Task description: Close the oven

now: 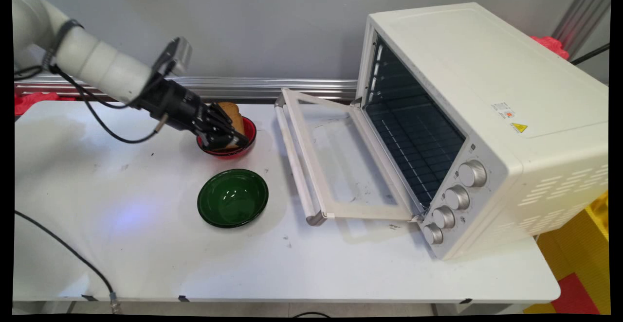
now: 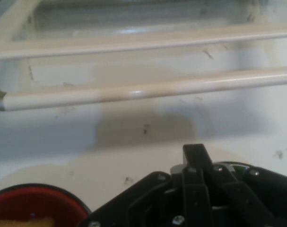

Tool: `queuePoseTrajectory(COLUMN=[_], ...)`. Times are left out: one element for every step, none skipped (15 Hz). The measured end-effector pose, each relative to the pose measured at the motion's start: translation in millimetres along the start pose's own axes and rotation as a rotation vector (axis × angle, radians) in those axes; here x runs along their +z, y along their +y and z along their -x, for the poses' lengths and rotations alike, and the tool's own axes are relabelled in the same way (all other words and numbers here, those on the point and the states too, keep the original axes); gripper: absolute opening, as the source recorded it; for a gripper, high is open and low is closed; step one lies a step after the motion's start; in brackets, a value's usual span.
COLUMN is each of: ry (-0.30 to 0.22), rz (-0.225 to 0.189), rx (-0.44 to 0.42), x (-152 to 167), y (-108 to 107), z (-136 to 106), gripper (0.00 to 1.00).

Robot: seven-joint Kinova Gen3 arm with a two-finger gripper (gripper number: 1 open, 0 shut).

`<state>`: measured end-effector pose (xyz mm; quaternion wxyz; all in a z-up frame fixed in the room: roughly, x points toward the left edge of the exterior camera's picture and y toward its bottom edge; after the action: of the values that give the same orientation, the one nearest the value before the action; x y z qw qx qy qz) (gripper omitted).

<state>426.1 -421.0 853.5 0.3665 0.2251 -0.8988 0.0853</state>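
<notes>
My black gripper reaches down from the left in front of a red bowl at the back of the white table. A slice of brown bread leans in that bowl, right behind the fingers. The hand view has the gripper with its fingers pressed together in one narrow black tip and nothing between them. There the red bowl's rim and a sliver of the bread lie at the bottom left, beside the hand.
An empty green bowl sits in front of the red one. To the right stands a white toaster oven, its glass door folded down flat; the door's handle bar runs across the hand view.
</notes>
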Motion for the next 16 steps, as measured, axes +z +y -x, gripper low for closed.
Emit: queuePoseTrajectory(ry=[-0.003, -0.005, -0.006, -0.006, -0.005, -0.004, -0.002, 0.0, 0.003, 0.004, 0.007, 0.009, 0.011, 0.013, 0.015, 0.016], rz=[0.003, 0.005, 0.007, 0.009, 0.011, 0.012, 0.014, 0.015, 0.016, 0.017, 0.017, 0.017, 0.018, 0.018, 0.018, 0.018], rx=[0.001, 0.002, 0.002, 0.002, 0.003, 0.003, 0.004, 0.004, 0.005, 0.005, 0.005, 0.005, 0.005, 0.005, 0.004, 0.004], x=[9.0, 16.6, 25.3, 33.8, 40.8, 45.4, 51.9, 58.9, 65.4, 70.7, 76.6, 82.2, 86.6, 91.6, 95.2, 99.3], y=[0.3, 0.4, 0.6, 1.0, 1.2, 1.3, 1.4, 1.5, 1.4, 1.4, 1.2, 1.3, 1.3, 1.2, 1.2, 1.0], z=[2.1, 3.6, 5.3, 6.9, 7.9, 8.4, 9.0, 9.7, 10.0, 10.2, 10.3, 10.5, 10.4, 10.3, 10.4, 10.5], gripper=[0.0, 0.0, 0.0, 0.0, 0.0, 0.0, 0.0, 0.0, 0.0, 0.0, 0.0, 0.0, 0.0, 0.0, 0.0, 0.0])
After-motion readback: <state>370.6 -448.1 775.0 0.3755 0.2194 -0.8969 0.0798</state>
